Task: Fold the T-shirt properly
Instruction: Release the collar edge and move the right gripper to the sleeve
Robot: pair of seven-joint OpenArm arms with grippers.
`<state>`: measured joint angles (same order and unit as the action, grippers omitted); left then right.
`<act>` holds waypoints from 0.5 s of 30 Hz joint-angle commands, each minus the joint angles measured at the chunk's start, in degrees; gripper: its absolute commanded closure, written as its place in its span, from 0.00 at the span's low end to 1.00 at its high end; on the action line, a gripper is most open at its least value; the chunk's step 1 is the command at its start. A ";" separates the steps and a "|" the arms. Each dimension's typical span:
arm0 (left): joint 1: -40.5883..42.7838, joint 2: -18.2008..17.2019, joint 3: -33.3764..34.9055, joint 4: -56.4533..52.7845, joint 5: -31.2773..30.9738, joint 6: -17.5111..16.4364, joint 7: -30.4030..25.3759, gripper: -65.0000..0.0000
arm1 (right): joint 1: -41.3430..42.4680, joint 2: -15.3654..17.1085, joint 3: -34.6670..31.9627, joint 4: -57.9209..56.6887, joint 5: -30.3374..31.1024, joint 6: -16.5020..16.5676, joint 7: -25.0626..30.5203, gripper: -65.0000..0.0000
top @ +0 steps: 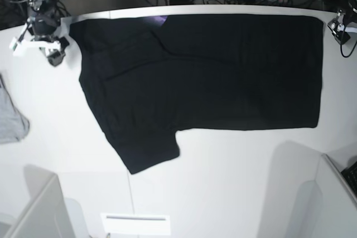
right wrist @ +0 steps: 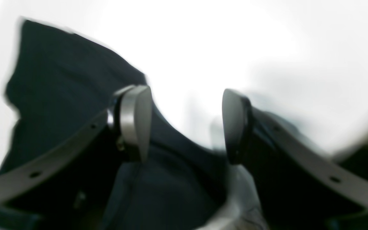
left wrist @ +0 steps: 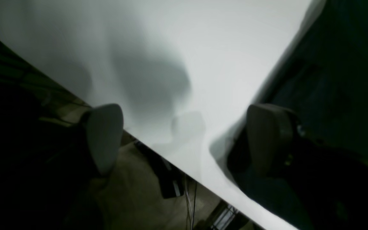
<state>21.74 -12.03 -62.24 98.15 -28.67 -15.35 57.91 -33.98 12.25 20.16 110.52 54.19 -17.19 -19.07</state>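
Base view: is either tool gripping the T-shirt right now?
No. The T-shirt lies folded in half lengthwise on the table, with the right tool and left tool just off its far corners, both open.

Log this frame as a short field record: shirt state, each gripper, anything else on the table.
T-shirt: folded in half lengthwise, plain black side up, one sleeve angled toward the near edge
Left gripper: open, empty, over the table edge beside the shirt
Right gripper: open, empty, at the shirt's edge
Fold: started
Other: grey garment at the table's side, apart from the shirt
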 commanded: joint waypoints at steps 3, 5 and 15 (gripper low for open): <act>-1.91 -2.08 -0.40 2.12 -0.65 -0.25 -1.51 0.11 | 4.57 4.67 -3.24 -0.41 0.27 0.71 1.18 0.51; -3.67 -2.69 -0.40 2.91 -0.65 -0.25 -1.51 0.17 | 8.17 7.22 -5.53 -1.99 0.27 0.71 1.18 0.51; -10.62 -6.03 5.40 4.14 -0.04 -0.25 -1.51 0.54 | 28.48 11.35 -16.51 -15.62 0.53 7.65 -3.22 0.51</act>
<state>11.27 -16.91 -56.40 101.27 -28.73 -15.84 57.54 -6.26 22.57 3.11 94.00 54.81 -9.89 -24.08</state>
